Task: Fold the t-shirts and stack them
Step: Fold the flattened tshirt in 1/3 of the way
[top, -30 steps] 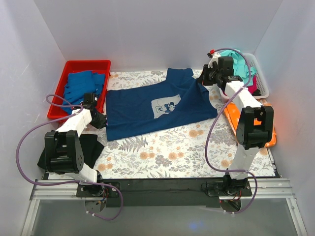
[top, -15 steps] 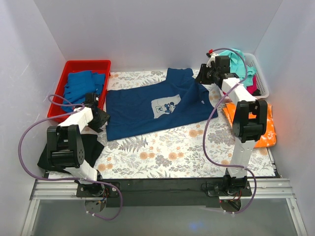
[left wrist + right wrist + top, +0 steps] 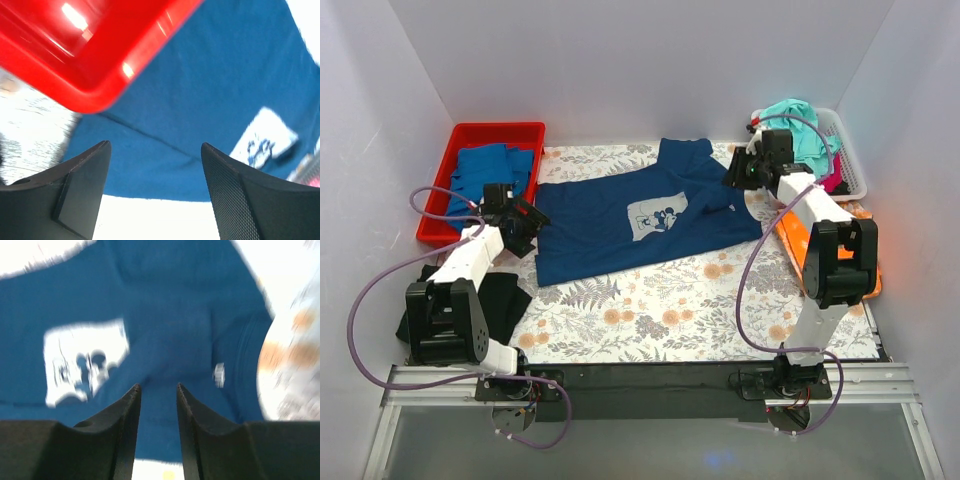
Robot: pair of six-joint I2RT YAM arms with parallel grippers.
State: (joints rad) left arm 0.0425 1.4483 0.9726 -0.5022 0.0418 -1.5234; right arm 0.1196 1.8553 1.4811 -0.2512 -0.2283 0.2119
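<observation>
The navy blue t-shirt (image 3: 640, 215) with a pale grey cartoon-mouse print (image 3: 658, 216) lies spread flat in the middle of the floral table. My left gripper (image 3: 528, 216) hovers at its left edge, beside the red tray (image 3: 490, 133). In the left wrist view this gripper (image 3: 155, 145) stands open and empty over the navy t-shirt (image 3: 210, 90). My right gripper (image 3: 734, 174) is over the shirt's right shoulder. Seen from the right wrist, it (image 3: 157, 386) is open with nothing between the fingers, the navy cloth (image 3: 175, 330) and the print (image 3: 82, 360) below.
The red tray holds folded mid-blue t-shirts (image 3: 485, 175). A white basket (image 3: 855, 165) at the back right holds a teal shirt (image 3: 800, 122) and a pink one. An orange shirt (image 3: 792, 238) lies under the right arm. A black shirt (image 3: 505, 298) lies by the left arm.
Both grippers have opened and let go of the navy t-shirt. The left gripper has risen and shifted towards the tray; the right has come lower and a little towards the front. The shirt lies flat.
</observation>
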